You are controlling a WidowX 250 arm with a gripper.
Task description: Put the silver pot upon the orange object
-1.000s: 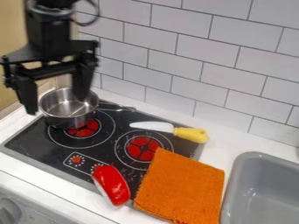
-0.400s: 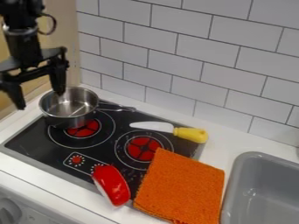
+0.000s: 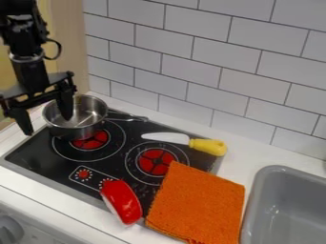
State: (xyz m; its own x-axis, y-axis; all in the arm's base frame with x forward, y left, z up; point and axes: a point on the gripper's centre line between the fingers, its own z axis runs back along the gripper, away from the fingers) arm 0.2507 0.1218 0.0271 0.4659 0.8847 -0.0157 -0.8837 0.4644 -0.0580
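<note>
Silver pot (image 3: 79, 129) on stove (image 3: 32, 153), right by tool (image 3: 46, 125). Tool spread wide, one finger at pot's opening, other outside rim. Farther out: knife (image 3: 185, 141), red bowl (image 3: 122, 200); orange cloth (image 3: 197, 205) well apart from tool.

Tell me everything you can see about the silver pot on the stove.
The silver pot is round and shiny, apparently metal, with straight walls, an open top and no lid. A thin handle juts from its side toward the right of the picture, over the stove. It stands upright on the black stove, partly covering a red burner. The gripper straddles its near-left rim, one finger over the opening, one outside; whether they touch it, I can't tell.
</note>
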